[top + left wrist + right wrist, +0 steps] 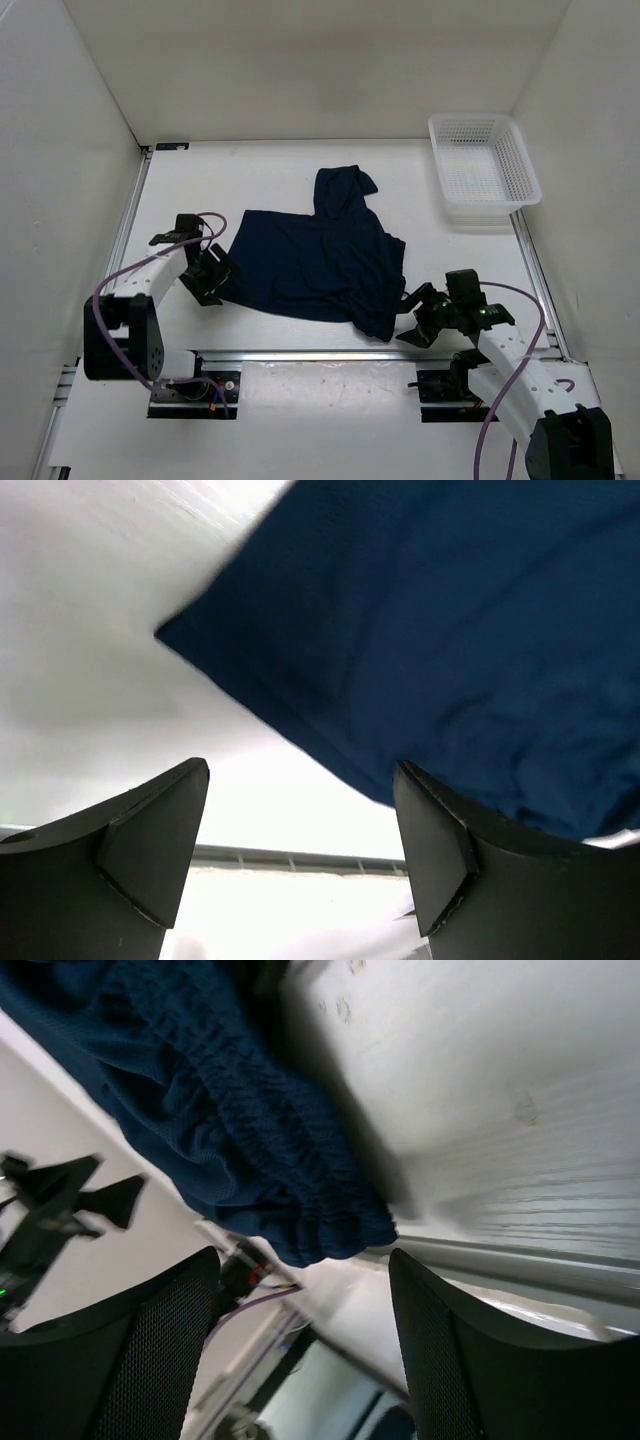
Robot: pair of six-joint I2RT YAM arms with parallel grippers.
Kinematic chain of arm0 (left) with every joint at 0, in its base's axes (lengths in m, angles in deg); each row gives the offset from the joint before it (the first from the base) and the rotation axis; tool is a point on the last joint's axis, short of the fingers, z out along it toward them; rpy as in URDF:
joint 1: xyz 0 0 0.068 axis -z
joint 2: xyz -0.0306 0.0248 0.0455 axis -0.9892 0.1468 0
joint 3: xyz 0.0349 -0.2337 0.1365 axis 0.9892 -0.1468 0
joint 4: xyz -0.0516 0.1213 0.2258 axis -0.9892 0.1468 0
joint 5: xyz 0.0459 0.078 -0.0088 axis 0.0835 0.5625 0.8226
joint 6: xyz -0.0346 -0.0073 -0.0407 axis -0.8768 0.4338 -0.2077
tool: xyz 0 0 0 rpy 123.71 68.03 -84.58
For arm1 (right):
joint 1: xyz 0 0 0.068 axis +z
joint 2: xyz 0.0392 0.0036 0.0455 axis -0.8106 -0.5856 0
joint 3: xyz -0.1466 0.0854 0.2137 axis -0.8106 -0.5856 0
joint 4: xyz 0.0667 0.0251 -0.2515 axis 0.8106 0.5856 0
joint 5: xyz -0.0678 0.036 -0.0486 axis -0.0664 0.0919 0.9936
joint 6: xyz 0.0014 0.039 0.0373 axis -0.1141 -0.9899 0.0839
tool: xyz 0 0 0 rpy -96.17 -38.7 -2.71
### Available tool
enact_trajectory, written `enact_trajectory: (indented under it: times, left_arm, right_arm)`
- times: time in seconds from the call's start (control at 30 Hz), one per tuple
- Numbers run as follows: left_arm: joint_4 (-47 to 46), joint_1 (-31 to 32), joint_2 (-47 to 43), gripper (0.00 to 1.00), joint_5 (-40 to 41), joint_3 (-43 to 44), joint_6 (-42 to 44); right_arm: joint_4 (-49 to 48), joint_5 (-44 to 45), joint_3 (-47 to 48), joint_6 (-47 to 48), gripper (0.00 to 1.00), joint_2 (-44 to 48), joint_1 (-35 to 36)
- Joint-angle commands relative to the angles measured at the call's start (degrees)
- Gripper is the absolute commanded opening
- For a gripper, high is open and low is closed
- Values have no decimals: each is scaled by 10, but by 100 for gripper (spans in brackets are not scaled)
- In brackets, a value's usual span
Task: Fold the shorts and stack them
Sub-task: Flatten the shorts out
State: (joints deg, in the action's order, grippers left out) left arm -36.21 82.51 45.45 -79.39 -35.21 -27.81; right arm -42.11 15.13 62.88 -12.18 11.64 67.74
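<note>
Flanking dark navy soft fabric shorts (315,262) on the white table (420,180) with left hand (209,274) and right hand (424,318), left spread wide, right part open, both empty.

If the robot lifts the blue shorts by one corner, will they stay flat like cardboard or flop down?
Probably flop: the shorts lie in soft wrinkles with one part folded over, so they would likely droop and unfold. They look thin, so probably light. The gathered waistband looks bunchy, so it may stretch and sag rather than hold shape.
</note>
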Motion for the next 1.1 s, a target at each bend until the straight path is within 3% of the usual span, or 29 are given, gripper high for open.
enact_trajectory:
  times: [0.0,0.33,0.43,0.47,0.5,0.53,0.6,0.87,1.07]
  left_arm:
    - [-43,-2,34,86,-10,-18,-14]
    - [-82,-2,109,84,-10,-6,-27]
    - [-89,-2,122,75,-4,-1,-27]
    - [-89,-2,128,69,1,-1,-27]
    - [-94,-2,134,43,1,-1,-27]
    - [-94,-2,134,29,1,-1,-27]
    - [-94,-2,139,10,1,-1,-27]
    - [-94,-2,104,10,-4,5,-27]
    - [-94,-2,92,10,-15,5,-27]
  right_arm:
    - [-57,-66,-18,-85,73,6,3]
    - [-51,-94,-20,-125,75,-21,3]
    - [-38,-88,-20,-132,76,-16,3]
    - [-31,-88,-20,-139,76,-10,3]
    - [-31,-88,-20,-145,77,-4,3]
    - [-31,-88,-20,-145,77,-4,3]
    - [-26,-88,-26,-153,77,2,8]
    - [-31,-72,-15,-144,77,-24,20]
    - [-78,-20,2,-108,77,-120,44]
